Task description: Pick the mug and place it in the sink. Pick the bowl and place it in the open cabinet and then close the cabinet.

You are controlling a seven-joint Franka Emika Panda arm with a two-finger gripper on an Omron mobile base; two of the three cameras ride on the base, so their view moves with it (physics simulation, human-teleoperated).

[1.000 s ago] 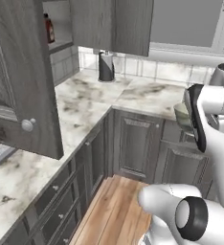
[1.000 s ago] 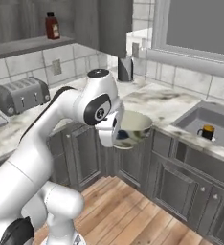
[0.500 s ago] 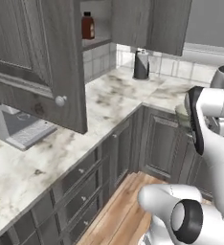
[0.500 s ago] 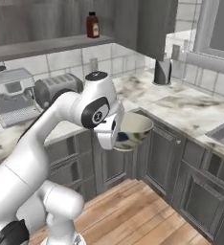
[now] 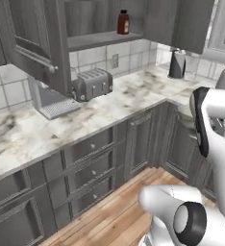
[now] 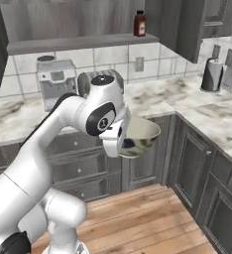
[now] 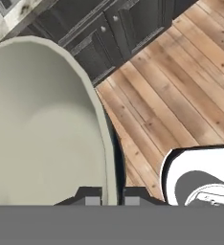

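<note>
The cream bowl point(image 6: 140, 136) hangs in front of the lower cabinet door right of the drawers, held by its rim in my gripper point(image 6: 119, 144), which is shut on it. In the hand view the bowl's pale inside point(image 7: 42, 124) covers the left half, and the rim runs down between the two fingertips of the gripper point(image 7: 109, 196). A sliver of the bowl point(image 5: 184, 114) shows behind my arm in the left base view. The dark wood-grain cabinet point(image 5: 105, 38) stands open above the counter, its door point(image 5: 32, 38) swung out to the left. The mug and the sink are out of view.
A red-brown bottle point(image 5: 123, 22) stands on the cabinet's shelf point(image 6: 78, 42). A toaster point(image 5: 91, 82) and a coffee machine point(image 6: 56, 79) sit on the marble counter point(image 5: 18, 134) below. A dark canister point(image 6: 211, 74) is at the corner. Wooden floor point(image 7: 181, 95) lies beneath the bowl.
The whole picture has shifted: the base has turned along the counter, bringing the open cabinet, toaster and coffee machine into view. The bowl stays in the gripper.
</note>
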